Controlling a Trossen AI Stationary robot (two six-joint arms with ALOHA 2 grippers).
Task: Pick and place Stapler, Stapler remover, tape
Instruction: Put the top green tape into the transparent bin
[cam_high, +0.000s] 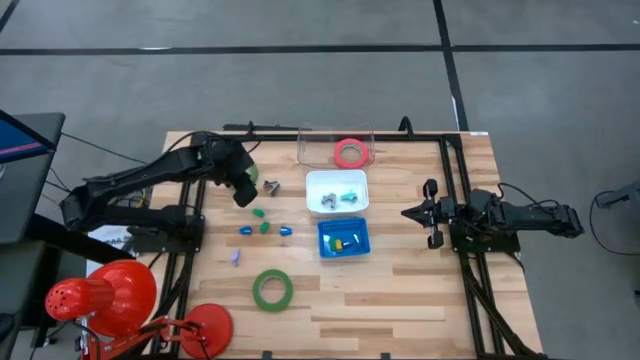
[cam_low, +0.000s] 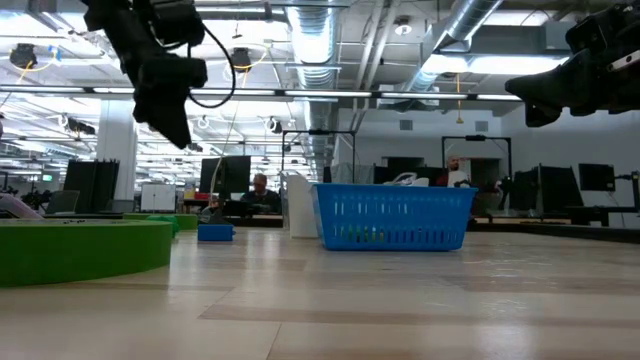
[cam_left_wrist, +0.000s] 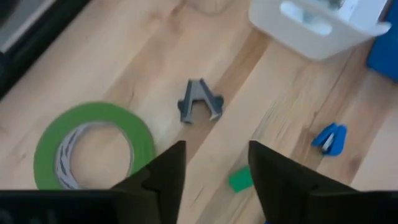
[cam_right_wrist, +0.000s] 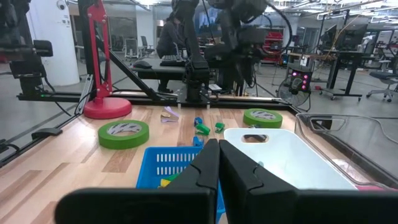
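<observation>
Fingers spread and empty, our left gripper (cam_left_wrist: 214, 177) hovers above the small grey metal staple remover (cam_left_wrist: 199, 101), beside a green tape ring (cam_left_wrist: 93, 142). We judge descending next. Our right gripper (cam_high: 418, 212), clenched, waits aside.

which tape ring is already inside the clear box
The pink-red tape ring: it lies in the clear box at the table's far edge. Both green rings, and, lie on the bare wood.
</observation>
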